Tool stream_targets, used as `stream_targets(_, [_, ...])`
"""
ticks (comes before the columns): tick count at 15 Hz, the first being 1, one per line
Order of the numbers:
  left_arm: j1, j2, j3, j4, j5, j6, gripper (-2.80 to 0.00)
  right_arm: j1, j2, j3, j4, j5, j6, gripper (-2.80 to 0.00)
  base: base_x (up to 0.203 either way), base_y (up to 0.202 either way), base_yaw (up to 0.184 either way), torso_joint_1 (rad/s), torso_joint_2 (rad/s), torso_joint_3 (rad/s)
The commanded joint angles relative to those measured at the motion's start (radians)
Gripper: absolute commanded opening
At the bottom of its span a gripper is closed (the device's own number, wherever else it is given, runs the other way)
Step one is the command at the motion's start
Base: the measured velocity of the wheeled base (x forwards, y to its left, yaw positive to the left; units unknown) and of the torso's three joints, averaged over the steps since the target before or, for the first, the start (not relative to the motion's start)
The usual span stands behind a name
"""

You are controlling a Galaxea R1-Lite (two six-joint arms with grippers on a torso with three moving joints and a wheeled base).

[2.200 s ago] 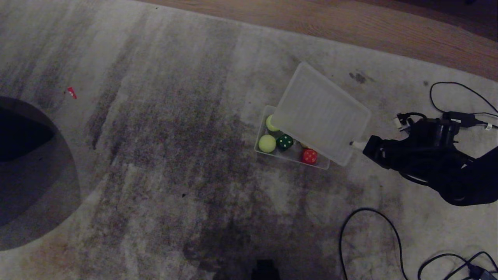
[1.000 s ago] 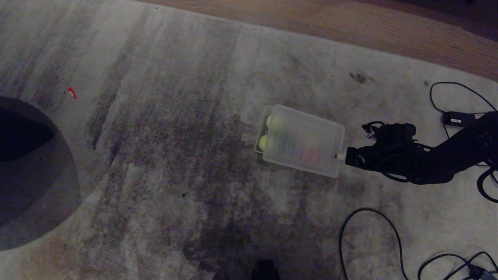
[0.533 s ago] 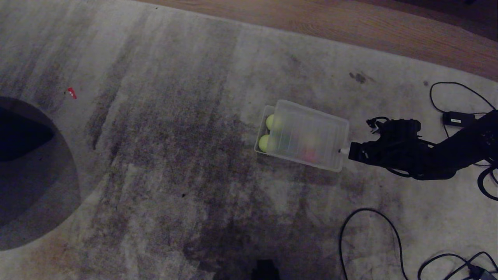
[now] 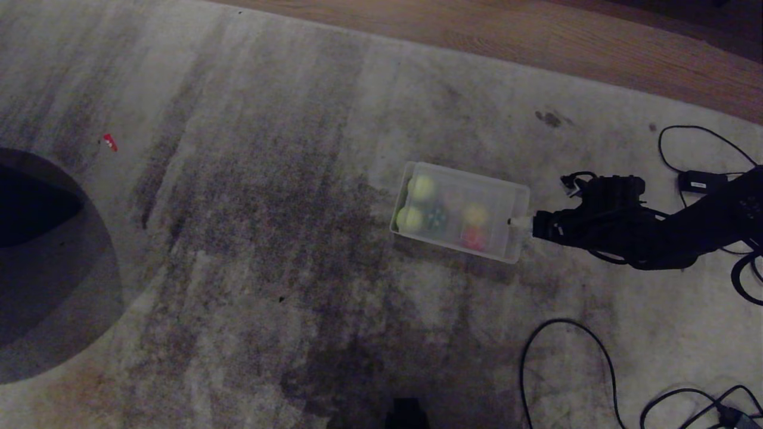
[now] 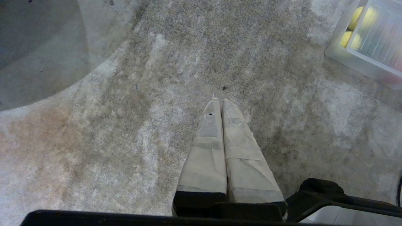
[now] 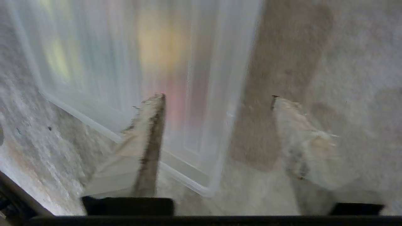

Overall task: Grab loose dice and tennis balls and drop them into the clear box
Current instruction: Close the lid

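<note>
A grey mottled carpet (image 4: 250,238) covers most of the floor, with a strip of wooden floor (image 4: 536,42) along the 12 to 2 o'clock edge of the head view. A dark rounded shape (image 4: 42,262) sits at 9 o'clock. Black cables (image 4: 554,333) lie loose on the carpet from 3 to 5 o'clock.

The clear box (image 4: 398,223) rests on the carpet just right of centre, with the ribbed translucent lid (image 4: 495,205) lying flat over it. Seen dimly through the lid: two tennis balls (image 4: 422,187) at the 9 o'clock end, a dark green die (image 4: 436,219) beside them, and a yellow die (image 4: 475,213) and a red die (image 4: 474,238) toward the 3 o'clock end.

The right pincer (image 6: 216,100) is at the 3 o'clock end of the box; its fingers stand apart, straddling the lid corner and gripping nothing.

The left pincer (image 5: 220,103) hangs over bare carpet, well apart from the box, with its fingers pressed together and empty.
</note>
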Motion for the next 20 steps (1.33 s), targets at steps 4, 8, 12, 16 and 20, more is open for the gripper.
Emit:
stream_targets(4, [0.000, 0.001, 0.002, -0.001, 0.000, -0.001, -2.80, 0.036, -0.002, -0.028, -0.002, 0.018, 0.005, 0.00, 0.000, 0.000, 0.000, 0.000, 0.00, 0.000])
stream_targets(8, [0.000, 0.001, 0.002, -0.001, 0.000, -0.001, -2.80, 0.076, 0.022, -0.068, -0.002, 0.025, 0.092, 0.00, 0.000, 0.000, 0.000, 0.000, 0.00, 0.000])
stream_targets(12, [0.000, 0.001, 0.002, -0.001, 0.000, -0.001, -2.80, 0.095, 0.042, -0.081, -0.002, 0.024, 0.100, 0.00, 0.000, 0.000, 0.000, 0.000, 0.00, 0.000])
stream_targets(16, [0.000, 0.001, 0.002, -0.001, 0.000, -0.001, -2.80, 0.086, 0.010, -0.021, 0.002, 0.024, 0.096, 0.00, 0.000, 0.000, 0.000, 0.000, 0.00, 0.000])
stream_targets(20, [0.000, 0.001, 0.002, -0.001, 0.000, -0.001, -2.80, 0.077, -0.059, 0.066, 0.008, 0.021, 0.080, 0.00, 0.000, 0.000, 0.000, 0.000, 0.00, 0.000])
